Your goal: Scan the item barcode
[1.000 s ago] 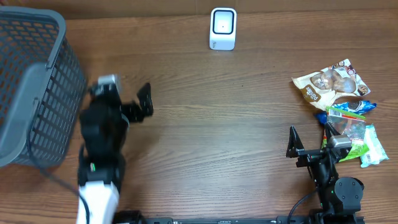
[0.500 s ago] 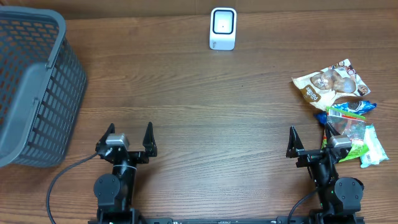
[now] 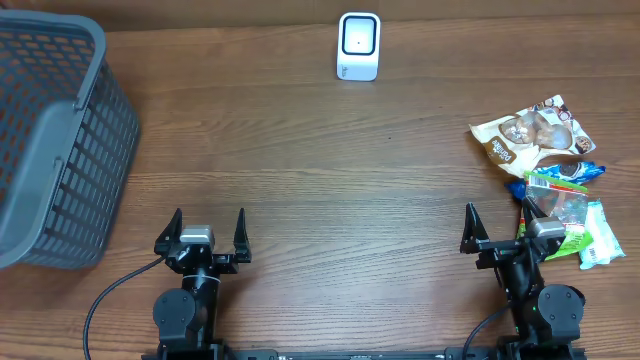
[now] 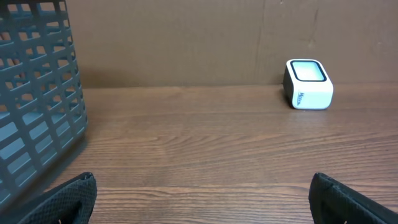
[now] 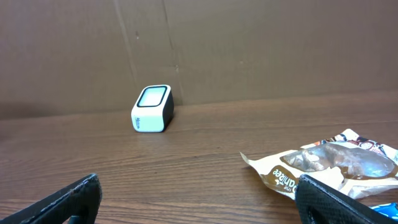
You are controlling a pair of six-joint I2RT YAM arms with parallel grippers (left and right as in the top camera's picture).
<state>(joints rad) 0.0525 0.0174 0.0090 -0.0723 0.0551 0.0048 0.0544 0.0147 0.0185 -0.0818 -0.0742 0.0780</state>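
Two arms low at the near edge, both empty.
The left tool and right tool stand spread wide; the snack packets lie on the surface just beside the right one, and the white scanner sits at the far edge.

wide-spread tool faces scanner (grey basket at left).

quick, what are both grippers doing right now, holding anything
left gripper: open, holding nothing, over bare table.
right gripper: open, holding nothing, beside the snack packets.
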